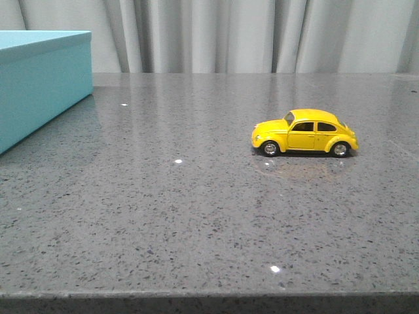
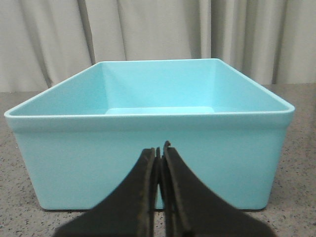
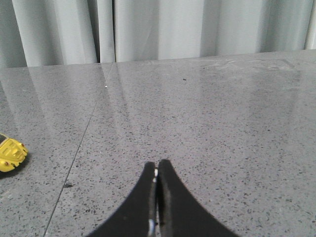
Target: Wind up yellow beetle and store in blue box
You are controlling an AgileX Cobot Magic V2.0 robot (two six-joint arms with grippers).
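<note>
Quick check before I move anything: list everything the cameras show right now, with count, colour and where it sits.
yellow beetle: one, glossy yellow, standing on its wheels on the table's right side, nose toward the box, nothing touching it.
blue box: one, light turquoise, far left of the table, open top; the inside shown by the left wrist view is bare.
table: one, grey speckled stone.
curtain: pale grey, behind the table.
left gripper: black, shut, low in front of the box's near wall.
right gripper: black, shut, over bare table, the beetle off to one side.
</note>
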